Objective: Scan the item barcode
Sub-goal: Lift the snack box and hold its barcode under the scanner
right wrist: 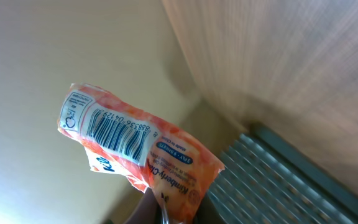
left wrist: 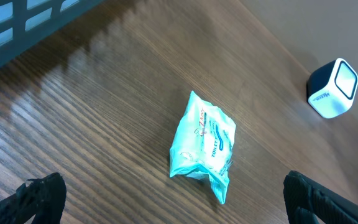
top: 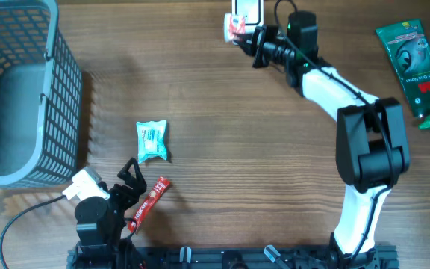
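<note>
Over woodgrain table [top: 222, 149] hangs crinkly, perhaps plastic packet [right wrist: 135, 146].

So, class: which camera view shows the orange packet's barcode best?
The right wrist view: the barcode on the orange packet faces the lens, bars distinct. Overhead shows the orange packet tiny, no barcode; left wrist misses it.
</note>
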Available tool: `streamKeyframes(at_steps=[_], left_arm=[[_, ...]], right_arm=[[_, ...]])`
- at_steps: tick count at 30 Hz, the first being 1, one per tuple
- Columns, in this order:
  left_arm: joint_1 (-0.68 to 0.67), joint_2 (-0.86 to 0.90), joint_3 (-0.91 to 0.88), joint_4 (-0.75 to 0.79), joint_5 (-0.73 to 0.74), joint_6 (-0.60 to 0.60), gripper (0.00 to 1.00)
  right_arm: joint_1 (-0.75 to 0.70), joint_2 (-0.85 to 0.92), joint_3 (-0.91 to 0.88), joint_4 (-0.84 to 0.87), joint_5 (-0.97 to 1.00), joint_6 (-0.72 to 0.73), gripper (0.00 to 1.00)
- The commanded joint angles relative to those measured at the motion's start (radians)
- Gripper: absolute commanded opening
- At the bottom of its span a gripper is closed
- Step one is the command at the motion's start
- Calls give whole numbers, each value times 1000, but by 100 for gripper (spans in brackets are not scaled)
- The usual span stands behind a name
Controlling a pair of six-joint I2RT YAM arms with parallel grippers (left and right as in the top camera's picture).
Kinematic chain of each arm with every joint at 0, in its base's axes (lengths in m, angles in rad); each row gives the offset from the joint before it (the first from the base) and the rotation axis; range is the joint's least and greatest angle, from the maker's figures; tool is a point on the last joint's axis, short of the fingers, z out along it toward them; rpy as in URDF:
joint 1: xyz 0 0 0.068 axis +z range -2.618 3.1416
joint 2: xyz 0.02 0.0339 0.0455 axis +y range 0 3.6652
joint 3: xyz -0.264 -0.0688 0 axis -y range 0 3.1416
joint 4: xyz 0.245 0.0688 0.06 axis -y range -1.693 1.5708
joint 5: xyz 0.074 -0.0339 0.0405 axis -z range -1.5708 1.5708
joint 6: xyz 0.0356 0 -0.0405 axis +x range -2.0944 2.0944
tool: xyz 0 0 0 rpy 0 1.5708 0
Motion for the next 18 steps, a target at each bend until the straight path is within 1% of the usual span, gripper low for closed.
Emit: streamKeyframes(at_steps=[1,9,11,14,16,17,18], left_arm=[[-6,-1,-10,0,-10,-6,100],[-6,-1,-10,0,-10,-6,100],[-6,-1,-10,0,-11,-6,100],[-6,-1,-10,0,-11,-6,100],[-6,-1,-10,0,-10,-6,100],[-6,-1,-10,0,-10,-6,100],[-6,-1,-10,0,-10,-6,100]], right_arm=[[-16,75,104,-40,72,8,5],[-18,180,184,-35,113,4,5],[-18,192,194,-12,113,-22,5],[-18,189,202,31,127,-136,5],[-18,186,235,28,129,-275,5],[-17,183,255,6,128,-344,5],[-15,173,281,-51,132,-420,5]])
